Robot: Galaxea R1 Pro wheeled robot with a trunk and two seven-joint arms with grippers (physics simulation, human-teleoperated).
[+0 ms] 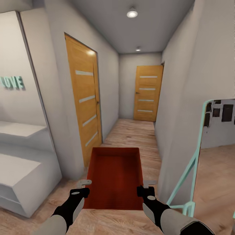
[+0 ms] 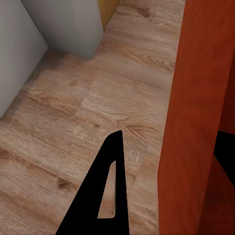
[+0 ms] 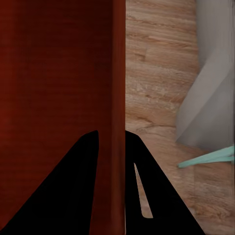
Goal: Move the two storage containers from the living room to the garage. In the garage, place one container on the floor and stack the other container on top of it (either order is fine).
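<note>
Both grippers, left (image 1: 85,186) and right (image 1: 145,186), clench the bin (image 1: 115,176) walls, carrying it level toward the 12 o'clock door (image 1: 148,93)

Orange-red storage container (image 1: 115,178) — open-top, level — held above wood floor.

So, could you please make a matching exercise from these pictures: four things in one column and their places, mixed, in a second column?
Things:
1. orange-red open-top rectangular container
2. wooden door with pale glass slits
3. mint-green framed mirror
4. round white ceiling lamp

Places:
A. at the far end of the corridor
B. overhead, above the corridor
C. held between the left end effector and the right end effector
D. leaning against the right-hand wall

Pairs: 1-C, 2-A, 3-D, 4-B
</note>
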